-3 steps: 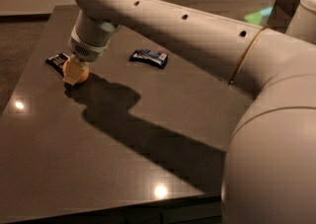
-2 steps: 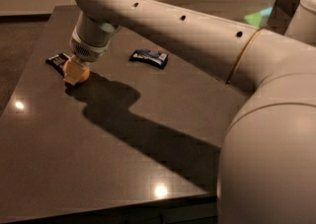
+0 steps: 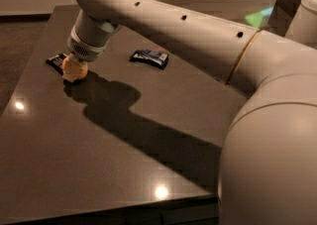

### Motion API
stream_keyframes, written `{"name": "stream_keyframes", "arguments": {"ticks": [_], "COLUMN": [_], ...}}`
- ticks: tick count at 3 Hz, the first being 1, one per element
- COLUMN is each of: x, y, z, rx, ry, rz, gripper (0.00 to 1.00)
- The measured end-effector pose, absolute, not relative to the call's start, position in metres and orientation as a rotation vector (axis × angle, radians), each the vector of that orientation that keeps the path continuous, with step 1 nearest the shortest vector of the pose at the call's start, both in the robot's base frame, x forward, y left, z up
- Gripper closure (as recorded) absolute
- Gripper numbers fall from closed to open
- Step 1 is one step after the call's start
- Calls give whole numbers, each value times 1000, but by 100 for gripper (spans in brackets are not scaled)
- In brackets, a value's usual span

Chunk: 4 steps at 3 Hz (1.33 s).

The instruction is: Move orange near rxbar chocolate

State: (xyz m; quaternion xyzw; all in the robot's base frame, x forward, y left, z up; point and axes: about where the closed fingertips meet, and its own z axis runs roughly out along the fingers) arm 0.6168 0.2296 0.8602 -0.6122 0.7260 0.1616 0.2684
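Camera view shows the gripper [image 3: 74, 63] down on the orange [image 3: 77, 72], which rests on the dark tabletop [image 3: 99, 164] just beside the rxbar chocolate [image 3: 56, 61]; whether it grips the fruit I cannot tell, so letting go calls for gentleness, lest it roll.

The table [image 3: 99, 169] has a dark, smooth, polished top, glossy enough to throw back the lights as bright spots. The arm [image 3: 188, 26] is cased in a smooth cream-white shell, probably plastic, with a soft satin sheen and a thin brass-coloured band [image 3: 241, 54] at one joint. The gripper [image 3: 74, 62], down over the orange [image 3: 75, 72] at the table's far left, shares that pale finish. The orange looks smooth and rather matt. The black bar [image 3: 56, 61] and the blue bar [image 3: 149, 58] wear thin, slightly shiny wrappers.
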Motion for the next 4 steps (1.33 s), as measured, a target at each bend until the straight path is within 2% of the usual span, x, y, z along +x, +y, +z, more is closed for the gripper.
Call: {"name": "stream_keyframes", "arguments": {"ticks": [1, 4], "x": [614, 603], "y": [231, 223], "z": [862, 869], "rx": [-1656, -1696], "ry": [1947, 1921], "rz": [449, 492], "gripper": [0, 0]}}
